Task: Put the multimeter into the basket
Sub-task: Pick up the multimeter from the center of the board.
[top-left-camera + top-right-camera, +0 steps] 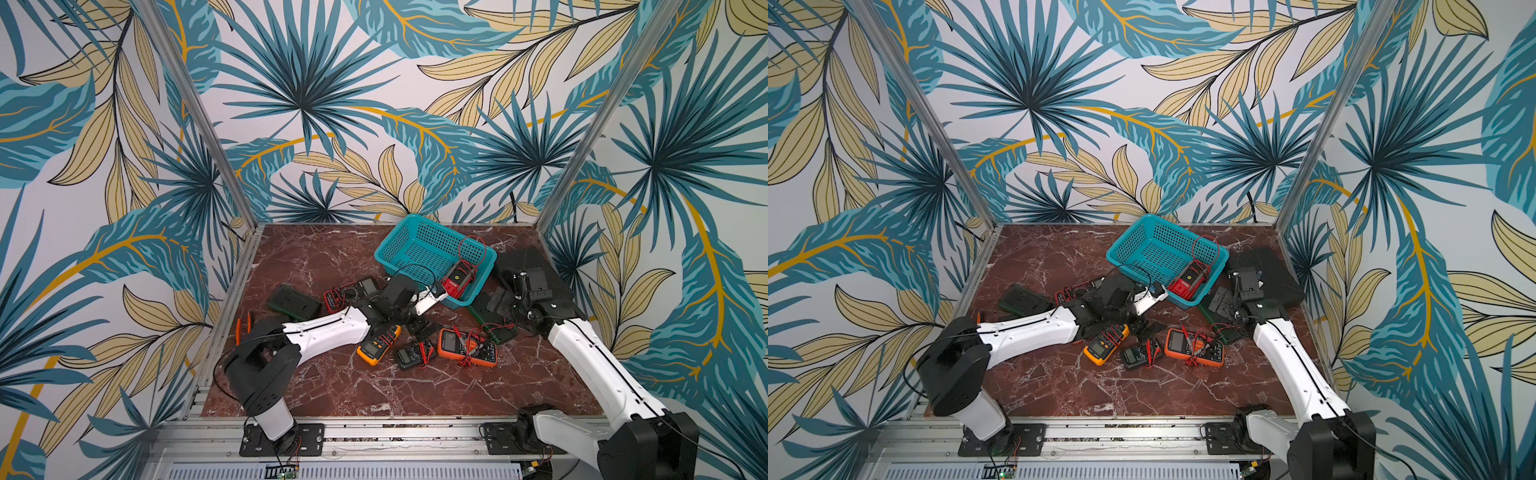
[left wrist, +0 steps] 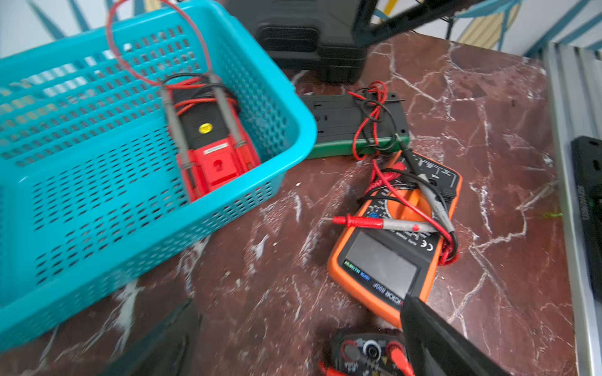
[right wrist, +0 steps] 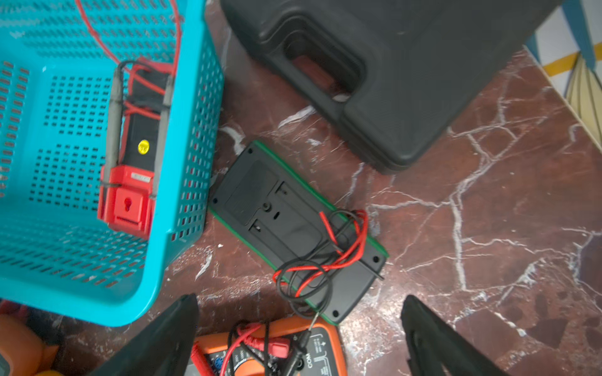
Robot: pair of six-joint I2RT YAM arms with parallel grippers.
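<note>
A red-and-black multimeter [image 2: 215,153] lies back-up inside the teal-blue perforated plastic basket [image 2: 97,208] against a side wall, so that one counts as delivered; a large orange-cased multimeter [image 2: 391,260] and a green-edged black one [image 3: 293,228] lying face down wait outside on the red-brown marble surface [image 2: 244,309]. The left claw [image 2: 299,299] hangs wide open and empty just outside the basket, and the right claw [image 3: 299,297], also open and empty, hovers over the green-edged meter.

The left arm [image 1: 328,332] hides part of the yellow multimeter [image 1: 374,350]; the left wrist view blurs and crops the basket [image 2: 130,228].
</note>
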